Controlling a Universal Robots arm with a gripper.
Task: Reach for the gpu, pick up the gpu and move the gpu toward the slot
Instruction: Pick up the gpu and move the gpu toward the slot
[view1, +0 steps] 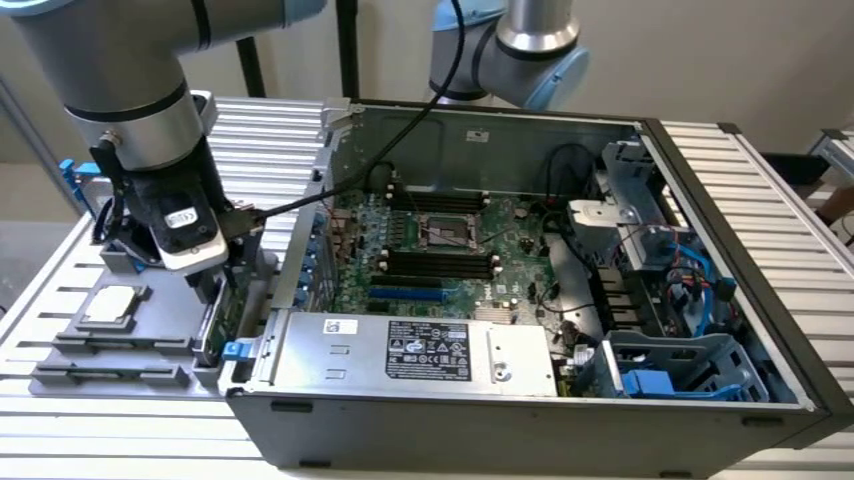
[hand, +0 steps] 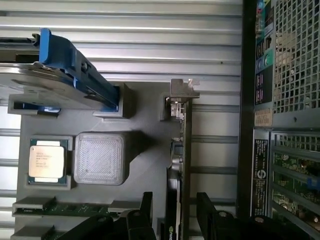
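The work stands at the end of the reach. The arm's black two-fingered pincer (view1: 204, 288) hangs low over the grey moulded tray (view1: 80, 355) on the slatted metal desk (view1: 747, 180), at the exterior view's left of the open grey computer case (view1: 534, 420). The gpu (view1: 214, 325), a thin green circuit card with a silver metal end bracket, stands on edge in the tray's slot nearest the case wall.

The wrist view gives what the exterior view cannot. The pincer (hand: 175, 200) is spread apart, with one dark finger on each side of the gpu (hand: 181, 150) and a gap visible on both sides, so the card is straddled but not gripped. A grasp from here would likely call for closing squarely on the card's flat faces, then a straight lift so that it does not bind in the tray.

The wrist view also shows the tray's other parts: a square silver processor chip (hand: 47, 162), a silver hard drive with blue rails (hand: 55, 75) and green memory sticks (hand: 60, 207).

Only the exterior view takes in the green motherboard (view1: 454, 250) inside the case, where a long blue slot (view1: 407, 295), probably the target, lies well apart from the card.
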